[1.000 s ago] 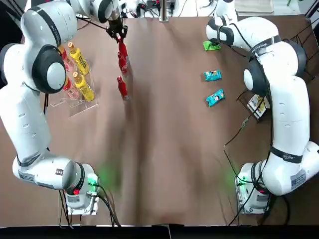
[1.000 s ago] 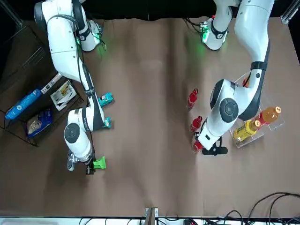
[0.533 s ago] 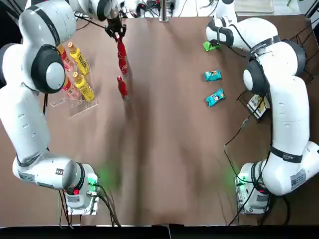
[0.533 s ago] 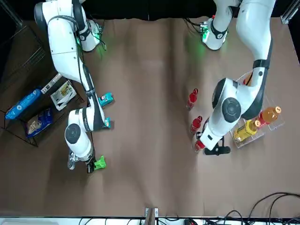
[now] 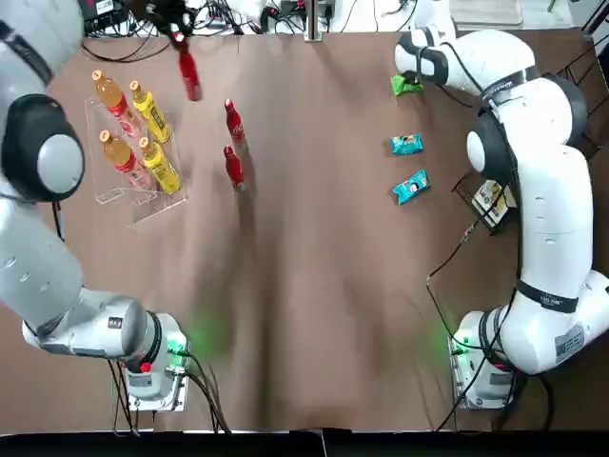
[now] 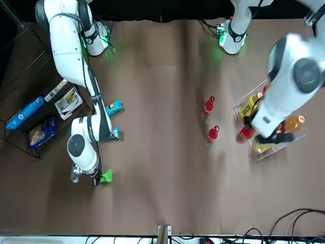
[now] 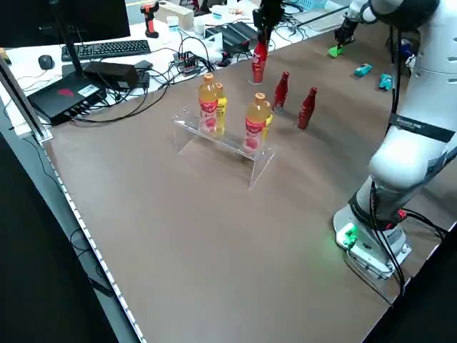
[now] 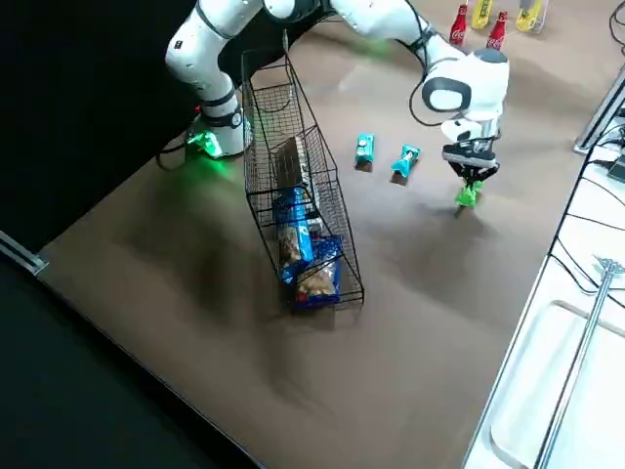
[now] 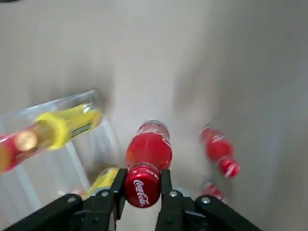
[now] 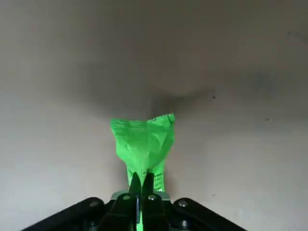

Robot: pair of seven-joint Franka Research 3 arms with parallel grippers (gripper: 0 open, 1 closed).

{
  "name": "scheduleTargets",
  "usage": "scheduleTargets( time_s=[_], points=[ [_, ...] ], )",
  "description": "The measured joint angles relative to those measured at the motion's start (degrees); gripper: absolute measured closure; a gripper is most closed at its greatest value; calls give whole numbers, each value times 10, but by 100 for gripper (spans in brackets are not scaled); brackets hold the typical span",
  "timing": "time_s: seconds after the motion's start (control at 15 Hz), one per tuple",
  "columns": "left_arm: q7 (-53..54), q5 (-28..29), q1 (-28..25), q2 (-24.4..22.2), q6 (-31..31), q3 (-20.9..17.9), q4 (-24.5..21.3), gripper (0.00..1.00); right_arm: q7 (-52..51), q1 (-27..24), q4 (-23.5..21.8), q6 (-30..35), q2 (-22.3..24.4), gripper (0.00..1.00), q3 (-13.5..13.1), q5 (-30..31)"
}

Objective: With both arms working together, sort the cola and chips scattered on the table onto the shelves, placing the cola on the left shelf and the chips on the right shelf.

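My left gripper (image 5: 179, 36) is shut on the cap of a red cola bottle (image 5: 189, 78), which hangs above the table at the far edge of the clear left shelf (image 5: 133, 195). The left wrist view shows the cap (image 9: 142, 186) clamped between the fingers. Two more cola bottles (image 5: 233, 119) (image 5: 232, 165) stand on the table beside that shelf. At the far right, my right gripper (image 10: 142, 185) is shut on the top of the green chips packet (image 10: 143, 140), just over the table (image 5: 314, 248). Two teal chips packets (image 5: 406, 144) (image 5: 411, 186) lie nearer. The black wire right shelf (image 8: 293, 147) stands beyond them.
Several orange and yellow drink bottles (image 5: 152, 114) fill the clear shelf. The wire shelf holds dark blue packets (image 6: 25, 113) and a tan-and-white box (image 6: 69, 103). Cables, a keyboard (image 7: 107, 48) and other gear lie past the table's far edge.
My left gripper has lifted the far cola bottle off the table and carried it left, to the clear shelf. The right gripper has stayed put with the green packet.
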State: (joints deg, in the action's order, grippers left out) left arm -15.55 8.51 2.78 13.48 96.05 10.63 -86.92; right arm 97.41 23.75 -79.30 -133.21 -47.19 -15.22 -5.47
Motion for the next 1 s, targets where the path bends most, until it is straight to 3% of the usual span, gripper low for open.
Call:
scheduleTargets(
  time_s=[0.4, 0.67, 1.0],
  points=[
    [174, -6, -115, -91, -95, 0, -2, 68, -166, -26, 7, 254, 159, 97, -38, 3],
    [302, -27, -207, -140, -129, 0, -15, 68, -325, -63, 6, 405, 260, 97, -64, 42],
    [360, -33, -256, -205, -68, -2, -150, 68, -480, -73, 5, 498, 338, 97, -125, 52]
  ],
)
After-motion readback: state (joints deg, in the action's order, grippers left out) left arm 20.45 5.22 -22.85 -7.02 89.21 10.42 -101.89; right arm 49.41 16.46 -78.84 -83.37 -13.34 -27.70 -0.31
